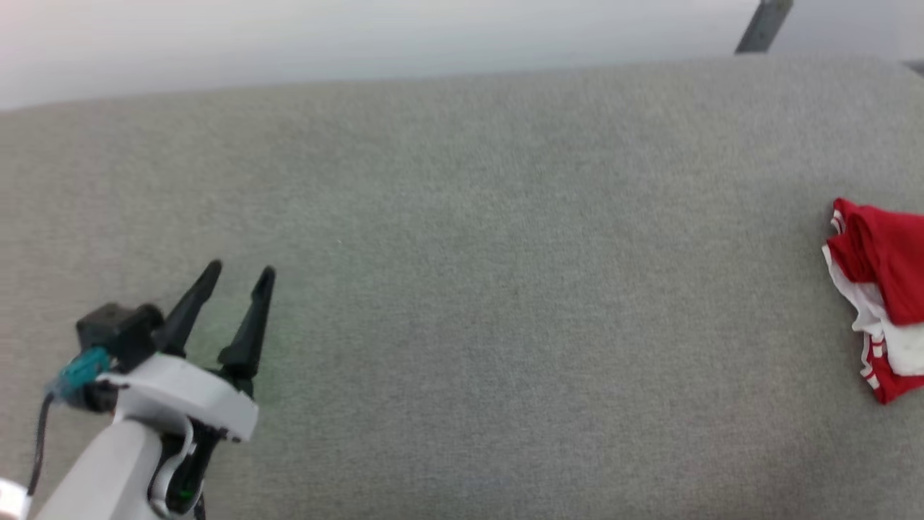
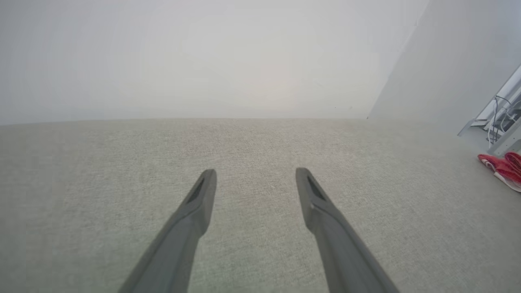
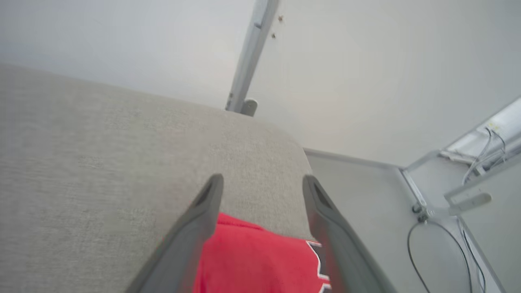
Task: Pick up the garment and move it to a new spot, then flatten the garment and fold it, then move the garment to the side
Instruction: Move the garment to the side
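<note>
My left tool (image 1: 240,269) was spread wide and had nothing in it; it hung low over the bare grey bench (image 1: 462,289), well apart from the work. My right tool (image 3: 262,179) was spread wide too. The garment (image 3: 252,260) lay under it, and the red cloth showed between the two sides, but I could not see that it was pinched anywhere. In the head view the garment was a small bundle at the far right of the bench, red on top with white cloth and striped trim at its lower side, and part of it was cut off by the border of the view. In the right wrist view it lay near the rounded corner of the bench, and the floor (image 3: 366,195) was just beyond. I judged that the task was almost at its end, with the garment already at the side. The danger was in taking the right tool away: if one side of it caught a layer of cloth, it could pull the fold open. It could also drag the bundle toward the corner, and the smooth jersey cloth might then slip down to the floor.
</note>
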{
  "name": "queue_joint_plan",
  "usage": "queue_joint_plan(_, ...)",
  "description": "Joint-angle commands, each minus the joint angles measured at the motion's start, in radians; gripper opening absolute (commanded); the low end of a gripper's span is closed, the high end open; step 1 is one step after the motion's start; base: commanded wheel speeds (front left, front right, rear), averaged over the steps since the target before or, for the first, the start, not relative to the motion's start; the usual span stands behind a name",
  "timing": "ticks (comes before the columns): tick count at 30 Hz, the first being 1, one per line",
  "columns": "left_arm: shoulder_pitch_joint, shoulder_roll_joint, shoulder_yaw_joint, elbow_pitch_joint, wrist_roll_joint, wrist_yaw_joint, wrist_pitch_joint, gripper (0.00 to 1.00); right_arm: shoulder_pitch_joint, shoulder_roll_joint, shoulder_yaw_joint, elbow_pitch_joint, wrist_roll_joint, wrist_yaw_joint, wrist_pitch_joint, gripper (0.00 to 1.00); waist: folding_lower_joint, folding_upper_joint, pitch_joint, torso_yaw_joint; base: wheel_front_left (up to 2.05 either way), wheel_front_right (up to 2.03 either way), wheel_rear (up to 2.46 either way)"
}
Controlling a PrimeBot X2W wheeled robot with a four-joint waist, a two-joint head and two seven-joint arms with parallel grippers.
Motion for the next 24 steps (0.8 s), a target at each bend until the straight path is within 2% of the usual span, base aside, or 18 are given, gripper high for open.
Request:
queue_joint_plan(1, 0.027, -0.003, 0.014, 0.002, -0.004, 0.010, -0.005, 1.00, 0.027, 0.012, 0.023, -0.014, 0.012, -0.002, -0.020, 1.00, 0.0000, -0.0001, -0.058, 0.034, 0.00, 0.00, 0.00)
queue_joint_plan(10, 0.170, -0.020, 0.123, -0.041, 0.025, 0.061, -0.008, 1.00, 0.157, 0.079, 0.094, -0.091, 0.119, -0.002, -0.126, 1.00, 0.0000, -0.0001, -0.176, 0.081, 0.00, 0.00, 0.00)
queue_joint_plan(17, 0.280, -0.017, 0.212, -0.074, 0.048, 0.069, -0.007, 1.00, 0.265, 0.123, 0.098, -0.153, 0.152, -0.002, -0.183, 1.00, 0.0000, -0.0001, -0.233, 0.097, 0.00, 0.00, 0.00)
queue_joint_plan(24, 0.346, -0.027, 0.284, -0.101, 0.075, 0.074, -0.007, 1.00, 0.354, 0.163, 0.075, -0.231, 0.126, -0.002, -0.214, 1.00, 0.0000, -0.0001, -0.251, 0.098, 0.00, 0.00, 0.00)
